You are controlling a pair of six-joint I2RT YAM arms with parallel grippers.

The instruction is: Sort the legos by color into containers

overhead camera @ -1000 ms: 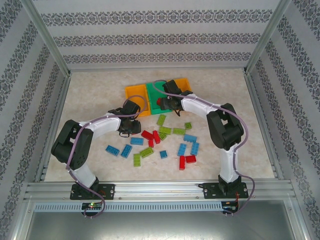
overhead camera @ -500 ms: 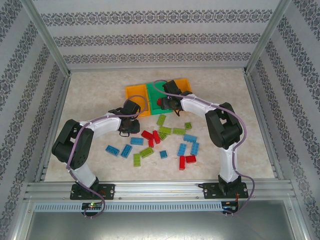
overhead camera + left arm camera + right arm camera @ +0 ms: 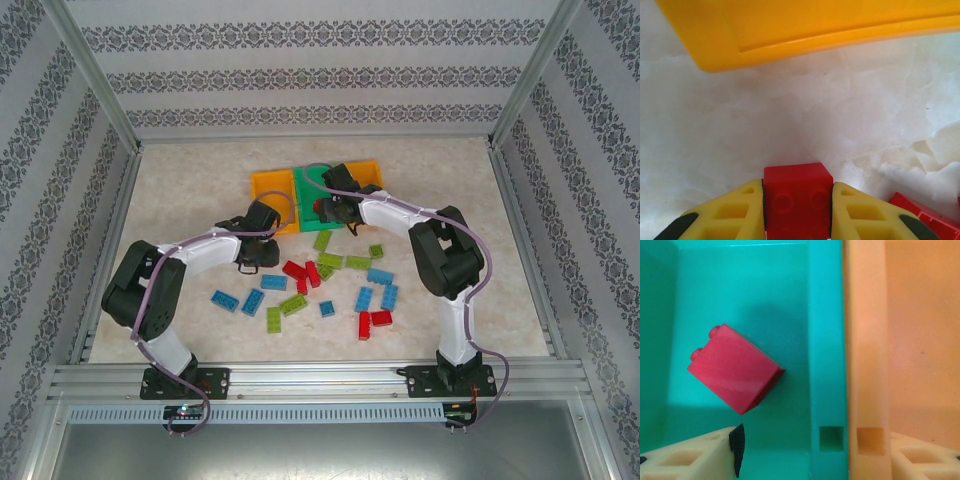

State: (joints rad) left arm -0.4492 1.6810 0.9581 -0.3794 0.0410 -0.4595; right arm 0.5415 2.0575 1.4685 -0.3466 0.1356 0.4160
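Red plastic was clenched between the yellow fingers [image 3: 735, 212] of the left hand [image 3: 250, 260]. They pressed both sides of a red brick [image 3: 798, 182], studs facing the wrist camera, the stud tops too blurred to read. Whether that brick touched the pale marbled surface [image 3: 180, 200] could not be told. The hand and brick were just in front of the left orange bin [image 3: 270, 190], near its front corner, and another red piece [image 3: 925, 220] lay close by on the brick's right.

Three bins stood side by side at the back, with the green bin [image 3: 740, 300] between the left orange bin and the right orange bin [image 3: 925, 340]. The right hand [image 3: 817, 450] hung over the green bin with its cream fingers spread wide, gripping nothing. They straddled the wall shared by the green and right orange bins. A second red brick [image 3: 732, 370] lay loose and askew on the green bin's floor, clear of both fingers.

On the surface between the two arms, loose pieces lay scattered: blue bricks [image 3: 273, 283], lime bricks [image 3: 293, 305] and red bricks [image 3: 375, 320], some touching, others apart. Walls [image 3: 300, 75] papered in bands of grey ornament closed in the space.
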